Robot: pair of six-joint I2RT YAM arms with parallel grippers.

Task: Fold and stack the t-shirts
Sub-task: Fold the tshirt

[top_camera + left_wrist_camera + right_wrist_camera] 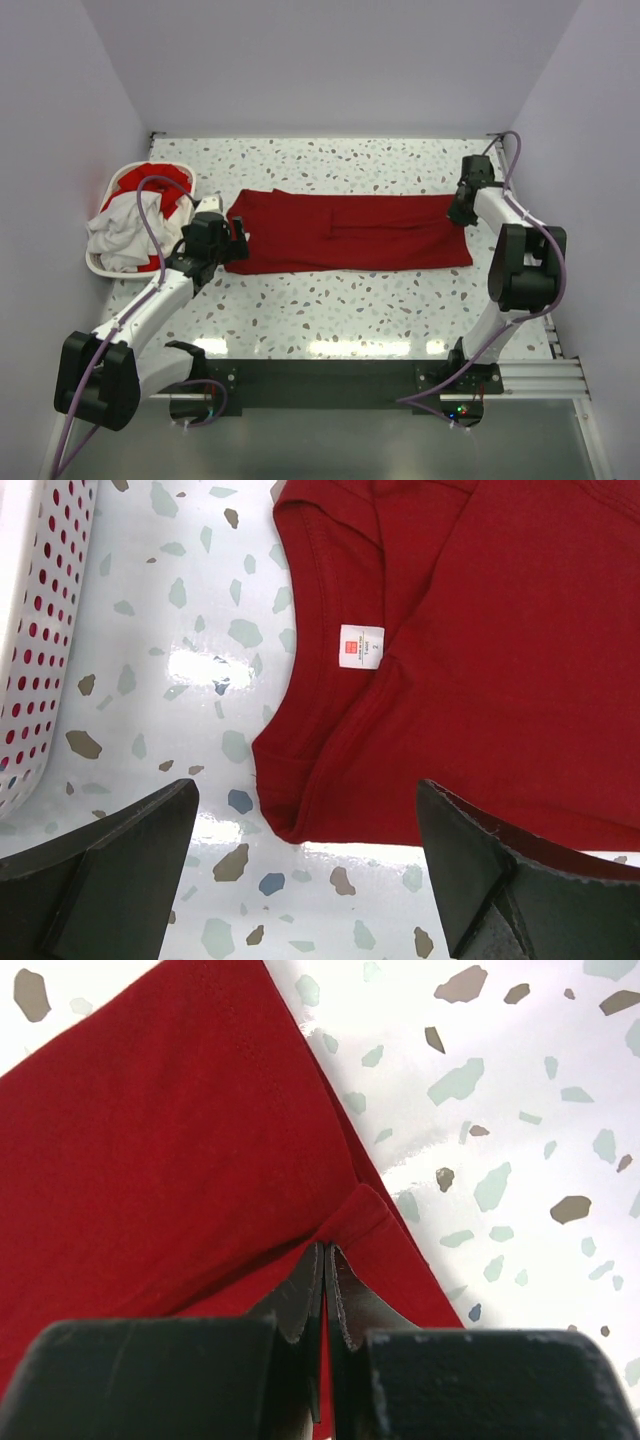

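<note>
– Closest up, the right gripper (326, 1260): what is it doing?
– Its jaws are pressed together on a puckered fold at the edge of the red t-shirt (350, 232), at the shirt's far right corner.
– And the shirt itself?
– It lies flat across the middle of the table (380, 310) as 1 long strip. The collar end points left, and a white neck label (360, 645) shows inside the collar.
– And the left gripper (305, 792)?
– Spread wide, holding nothing, poised at the collar end.
– Beyond that?
– At the table's left edge, near the collar, sits a laundry basket (98, 262). It holds 2 more shirts: a white t-shirt (118, 235) draped over the rim and a crumpled red t-shirt (150, 178) behind it.
</note>
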